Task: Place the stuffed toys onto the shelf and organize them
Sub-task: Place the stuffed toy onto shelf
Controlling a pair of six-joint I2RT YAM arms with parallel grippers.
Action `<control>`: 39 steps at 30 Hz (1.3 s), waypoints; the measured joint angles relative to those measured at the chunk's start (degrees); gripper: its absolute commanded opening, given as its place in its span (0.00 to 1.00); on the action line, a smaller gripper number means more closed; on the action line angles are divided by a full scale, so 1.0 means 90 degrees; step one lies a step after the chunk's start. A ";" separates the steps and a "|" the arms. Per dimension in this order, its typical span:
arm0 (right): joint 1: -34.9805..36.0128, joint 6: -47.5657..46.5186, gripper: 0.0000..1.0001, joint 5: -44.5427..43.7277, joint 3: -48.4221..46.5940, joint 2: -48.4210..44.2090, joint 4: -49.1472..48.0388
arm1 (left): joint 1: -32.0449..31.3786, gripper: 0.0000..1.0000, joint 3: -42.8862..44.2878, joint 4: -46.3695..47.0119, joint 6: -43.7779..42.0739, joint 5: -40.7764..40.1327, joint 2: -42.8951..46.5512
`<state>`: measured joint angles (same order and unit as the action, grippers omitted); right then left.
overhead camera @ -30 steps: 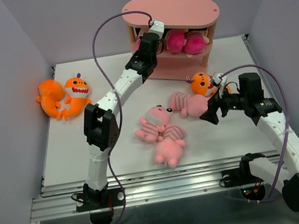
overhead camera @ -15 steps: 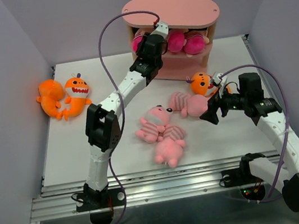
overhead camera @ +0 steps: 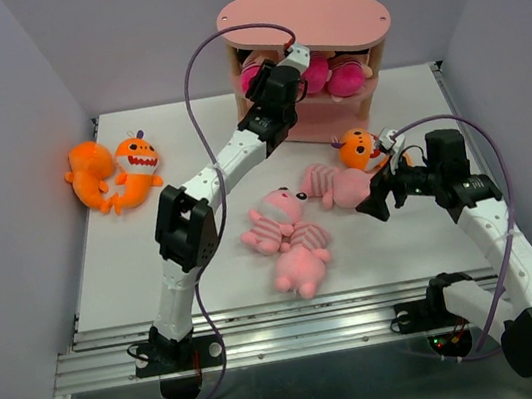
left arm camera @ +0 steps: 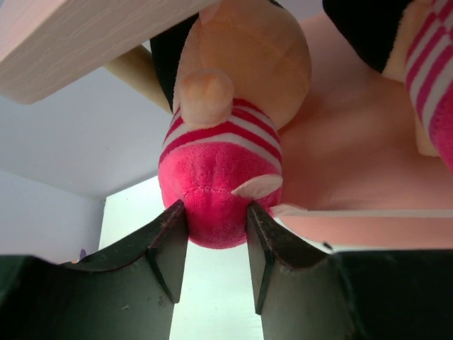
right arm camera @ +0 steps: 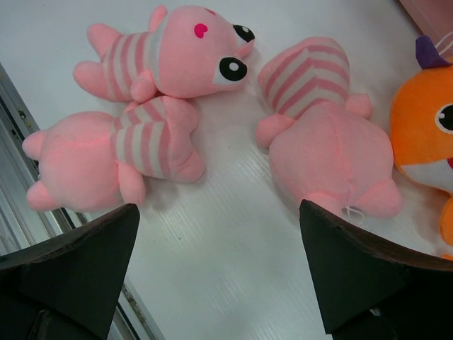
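Observation:
The pink shelf (overhead camera: 302,11) stands at the back of the table. My left gripper (overhead camera: 291,60) reaches into its middle tier. In the left wrist view its fingertips (left arm camera: 173,230) are letting go of the magenta bottom of a black-haired doll (left arm camera: 219,191), which rests on the pink tier (left arm camera: 354,170). Other magenta dolls (overhead camera: 348,75) lie on that tier. My right gripper (overhead camera: 373,201) is open and empty, hovering low (right arm camera: 218,212) over the table beside a pink pig (right arm camera: 329,149). Two more pigs (overhead camera: 288,242) lie mid-table. An orange monster (overhead camera: 356,150) sits near the right gripper.
Two orange monsters (overhead camera: 115,173) lie at the table's far left edge. The left arm's purple cable (overhead camera: 188,80) loops above the table. Grey walls close the table on the left, back and right.
My left gripper has turned a little and is opening in the shelf's middle tier. The right arm and the toys on the table have not moved.

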<state>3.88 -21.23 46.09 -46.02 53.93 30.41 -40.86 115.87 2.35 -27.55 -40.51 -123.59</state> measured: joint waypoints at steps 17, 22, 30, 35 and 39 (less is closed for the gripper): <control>-0.0027 0.0000 1.00 -0.0007 0.0000 0.0007 0.0000 | -0.0073 0.57 0.0000 0.0005 0.0024 0.0197 -0.0090; -0.0027 0.0000 1.00 -0.0005 0.0000 0.0012 0.0000 | -0.0073 0.61 0.0000 0.0000 0.0063 0.0318 -0.0138; -0.0024 0.0000 1.00 -0.0007 0.0000 0.0012 -0.0002 | -0.0073 0.73 0.0000 0.0000 0.0121 0.0466 -0.0138; -0.0027 -0.0002 1.00 -0.0007 0.0000 0.0012 -0.0002 | -0.0073 0.82 0.0012 -0.0027 0.0238 0.0597 -0.0141; -0.0027 -0.0002 1.00 -0.0010 0.0000 0.0012 0.0000 | -0.0073 0.85 0.0024 -0.0104 0.0359 0.0644 -0.0141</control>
<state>3.64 -21.26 46.00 -46.02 54.04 30.41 -41.52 116.09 1.41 -24.32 -34.72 -124.86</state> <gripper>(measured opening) 0.998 0.828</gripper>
